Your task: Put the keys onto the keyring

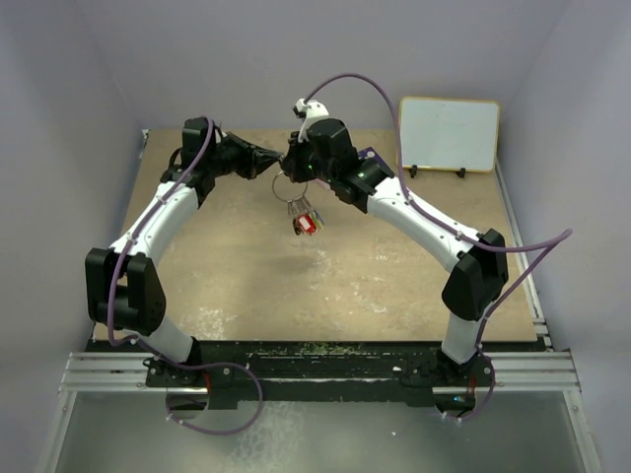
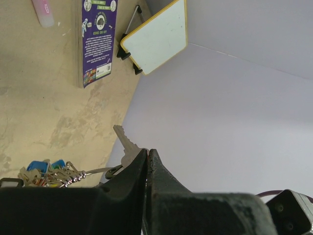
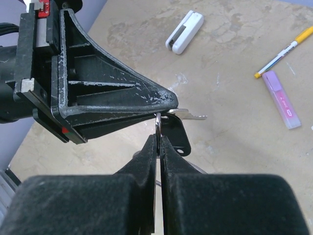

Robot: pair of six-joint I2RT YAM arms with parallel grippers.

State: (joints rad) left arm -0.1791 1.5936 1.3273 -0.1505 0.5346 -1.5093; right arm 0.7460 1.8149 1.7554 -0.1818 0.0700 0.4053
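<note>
Tan tabletop [image 1: 246, 286], both arms meeting mid-air over its far half. Left gripper [image 2: 147, 152] is clamped on a bare silver key [image 2: 125, 142], blade poking out past the fingertips. Right gripper [image 3: 158, 141] is pinched tight on the keyring [image 1: 284, 186] wire, tip to tip with the left. Ring hangs just below both grippers. Tagged keys [image 1: 304, 219] dangle from it, off the table.

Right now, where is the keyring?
In the top view the keyring hangs above the far middle of the table, where the left gripper and right gripper meet, with the keys dangling beneath it.
</note>
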